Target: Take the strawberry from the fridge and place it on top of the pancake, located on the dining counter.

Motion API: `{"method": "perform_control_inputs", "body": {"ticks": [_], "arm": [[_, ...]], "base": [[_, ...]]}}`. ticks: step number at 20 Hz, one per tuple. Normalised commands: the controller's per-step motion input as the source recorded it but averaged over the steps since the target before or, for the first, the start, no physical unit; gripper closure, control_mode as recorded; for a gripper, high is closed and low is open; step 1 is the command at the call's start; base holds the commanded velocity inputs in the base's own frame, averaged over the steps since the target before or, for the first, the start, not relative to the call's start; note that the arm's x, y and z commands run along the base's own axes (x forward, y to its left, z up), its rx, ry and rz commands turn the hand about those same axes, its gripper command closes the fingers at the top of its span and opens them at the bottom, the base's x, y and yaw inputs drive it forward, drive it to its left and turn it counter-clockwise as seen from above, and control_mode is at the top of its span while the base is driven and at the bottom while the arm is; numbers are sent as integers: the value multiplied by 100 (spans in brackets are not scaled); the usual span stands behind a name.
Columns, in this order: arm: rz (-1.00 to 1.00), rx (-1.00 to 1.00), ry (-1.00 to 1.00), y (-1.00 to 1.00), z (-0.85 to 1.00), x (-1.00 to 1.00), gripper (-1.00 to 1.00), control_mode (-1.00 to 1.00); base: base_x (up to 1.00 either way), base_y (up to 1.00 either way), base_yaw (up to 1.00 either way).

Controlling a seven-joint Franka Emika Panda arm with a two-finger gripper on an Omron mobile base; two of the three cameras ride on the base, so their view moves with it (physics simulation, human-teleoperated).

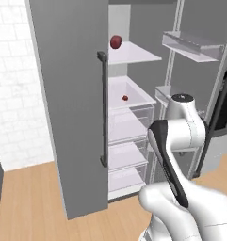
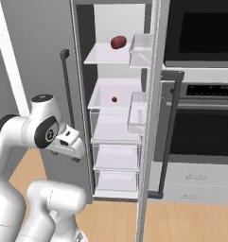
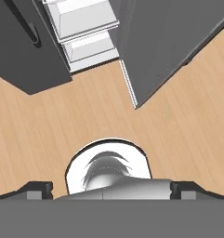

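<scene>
1. The fridge [image 1: 72,108] stands tall and grey in front of me with its right door swung wide open; the left door is closed, its long dark handle [image 1: 103,108] running down the edge.
2. To the right of the fridge sits a dark built-in oven [image 2: 205,118] over pale drawers.
3. Inside are white shelves and clear drawers, and the open door carries clear bins [image 2: 137,113].
4. The gripper [image 3: 111,188] points down at the wood floor [image 3: 48,125] just in front of the fridge; its two dark tips sit far apart at the bottom corners of the hand view, so the jaws are spread and hold nothing.
5. A dark red round fruit [image 1: 116,42] rests on the upper shelf.
6. The strawberry [image 1: 125,98], tiny and red, lies alone on the middle shelf, below that fruit.
</scene>
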Motion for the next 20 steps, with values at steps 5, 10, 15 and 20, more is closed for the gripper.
{"method": "perform_control_inputs", "body": {"ticks": [5, 10, 15, 20], "arm": [[0, 0, 0, 0, 0, 0, -100, 100], [0, 0, 0, 0, 0, 0, -100, 100], [0, 0, 0, 0, 0, 0, -100, 100], [0, 0, 0, 0, 0, 0, -100, 100]], "base": [[16, 29, -21], [68, 10, 0], [60, 0, 0], [61, 0, 0]]}}
